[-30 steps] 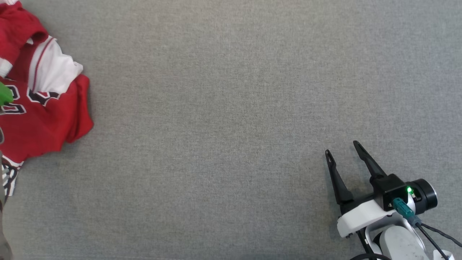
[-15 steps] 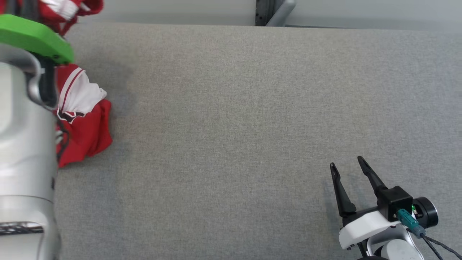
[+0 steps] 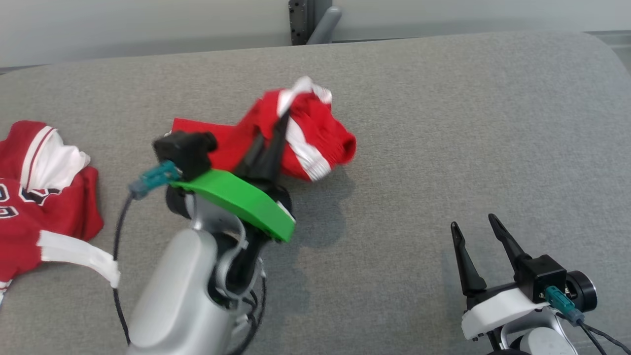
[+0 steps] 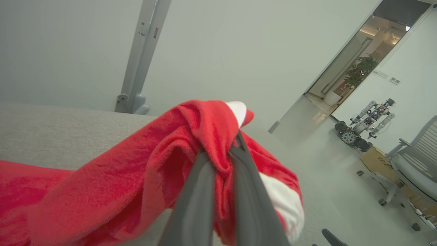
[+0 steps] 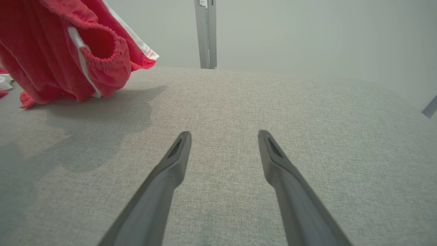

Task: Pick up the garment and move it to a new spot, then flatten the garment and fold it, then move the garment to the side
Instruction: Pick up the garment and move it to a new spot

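Two red pieces: garment (image 3: 305, 143) bunched in the left gripper (image 3: 282, 123); jersey (image 3: 44, 197) lying at the table's (image 3: 443, 123) left end.
Change: half a second ago the left arm stood at the view's far left; now it holds the garment over mid-table. The camera has shifted too.
Meaning: pick-up looks done and the carry is under way; set-down, flattening and folding remain.
Left arm: reaching forward, fingers angled up, pinched tight on a fold.
Right gripper (image 3: 472, 222): jaws wide, empty, low at near right.

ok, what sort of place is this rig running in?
Probably a robotics lab in an office: another small robot parked on the floor, a wheeled office chair, and a grey fabric-covered table as the work surface.
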Controlling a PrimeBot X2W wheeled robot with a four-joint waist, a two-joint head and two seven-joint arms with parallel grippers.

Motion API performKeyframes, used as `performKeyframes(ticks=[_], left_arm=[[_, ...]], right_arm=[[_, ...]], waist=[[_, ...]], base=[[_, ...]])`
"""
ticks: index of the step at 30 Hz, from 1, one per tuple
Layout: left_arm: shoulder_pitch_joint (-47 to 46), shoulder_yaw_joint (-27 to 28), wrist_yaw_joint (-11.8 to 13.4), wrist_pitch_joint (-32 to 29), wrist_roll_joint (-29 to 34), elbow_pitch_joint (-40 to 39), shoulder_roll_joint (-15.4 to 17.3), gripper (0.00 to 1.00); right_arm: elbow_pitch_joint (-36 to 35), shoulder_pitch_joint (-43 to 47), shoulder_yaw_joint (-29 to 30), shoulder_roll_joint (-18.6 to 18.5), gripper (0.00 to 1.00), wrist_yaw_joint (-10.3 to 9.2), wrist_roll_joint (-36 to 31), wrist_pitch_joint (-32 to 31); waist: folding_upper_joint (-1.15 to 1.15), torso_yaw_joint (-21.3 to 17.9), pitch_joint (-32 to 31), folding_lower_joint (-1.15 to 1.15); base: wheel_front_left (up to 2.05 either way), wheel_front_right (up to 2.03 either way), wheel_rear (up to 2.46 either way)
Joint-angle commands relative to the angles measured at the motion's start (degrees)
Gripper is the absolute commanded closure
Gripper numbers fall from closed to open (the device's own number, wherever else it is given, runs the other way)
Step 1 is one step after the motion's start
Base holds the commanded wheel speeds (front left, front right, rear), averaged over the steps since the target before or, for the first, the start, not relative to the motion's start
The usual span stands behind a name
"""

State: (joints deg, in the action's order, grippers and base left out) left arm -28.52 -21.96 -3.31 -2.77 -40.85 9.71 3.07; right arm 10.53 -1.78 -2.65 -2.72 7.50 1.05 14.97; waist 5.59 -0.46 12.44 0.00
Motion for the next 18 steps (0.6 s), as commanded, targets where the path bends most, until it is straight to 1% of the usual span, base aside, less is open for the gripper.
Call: performKeyframes(ticks=[1,4,7,8,11,14,18], left_arm=[[1.59,-1.24,0.62,-0.60,-0.79,-1.24,0.03,1.00],[4.95,-7.93,2.23,-2.38,-2.20,-5.20,-0.14,1.00],[5.21,-13.64,4.65,-2.12,-3.04,-4.95,0.01,1.00],[3.98,-15.99,6.10,-1.14,-2.08,-1.89,0.03,1.00],[2.64,-18.08,7.51,0.89,-0.92,5.26,-0.02,1.00],[1.55,-19.47,7.45,3.33,-0.18,12.93,-0.03,1.00],[0.53,-20.56,6.57,6.71,-2.01,19.87,-0.10,1.00]], right_arm=[[-0.16,-0.61,0.01,-0.10,0.00,-0.02,0.62,0.08],[-0.19,-1.10,-0.21,-0.11,0.00,-0.02,0.97,0.08],[0.04,-1.94,-0.42,-0.09,0.00,-0.02,1.58,0.08],[0.09,-2.34,-0.95,-0.08,0.00,-0.02,2.03,0.08],[0.26,-2.68,-1.37,-0.11,0.00,-0.03,2.69,0.08],[0.35,-2.96,-1.50,-0.08,0.00,-0.02,2.98,0.08],[0.36,-2.56,-1.18,-0.10,0.00,-0.02,2.82,0.08]], waist=[[-0.01,-3.21,1.38,0.00],[-0.01,-5.45,2.50,0.00],[-0.01,-7.30,3.46,0.00],[-0.01,-8.52,3.95,0.00],[-0.01,-10.17,4.43,0.00],[-0.01,-11.49,4.54,0.00],[-0.01,-12.22,4.29,0.00]], base=[[0.00,0.00,0.00],[0.00,0.00,0.00],[0.00,0.00,0.00],[0.00,0.00,0.00],[0.00,0.00,0.00],[0.00,0.00,0.00],[0.00,0.00,0.00]])
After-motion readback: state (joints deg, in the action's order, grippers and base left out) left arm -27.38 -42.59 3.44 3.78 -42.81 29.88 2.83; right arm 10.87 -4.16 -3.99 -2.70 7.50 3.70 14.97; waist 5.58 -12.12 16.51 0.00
